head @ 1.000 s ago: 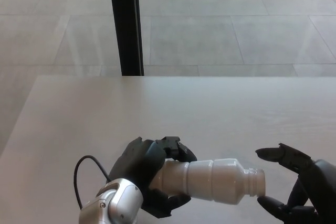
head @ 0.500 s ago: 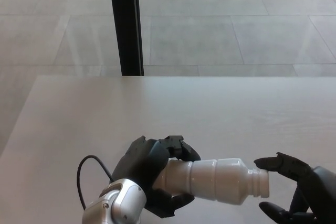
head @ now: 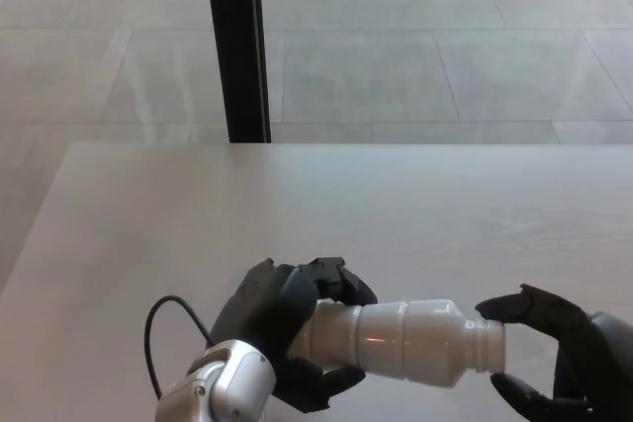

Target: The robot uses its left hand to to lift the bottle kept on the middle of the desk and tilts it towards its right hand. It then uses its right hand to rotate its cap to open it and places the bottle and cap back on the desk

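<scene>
A white plastic bottle lies almost level above the desk, its base held in my left hand, which is shut on it. The white cap end points to the picture's right. My right hand sits at the lower right corner with fingers apart. One fingertip is just above the cap and another just below it. Whether they touch the cap I cannot tell.
The pale wooden desk fills the lower half of the view. A black upright post stands behind its far edge over a tiled floor. A black cable loops beside my left wrist.
The bottle has shifted slightly to the right, toward my right hand. The right hand's fingers have drawn in around the cap end, the upper one coming down close to it.
</scene>
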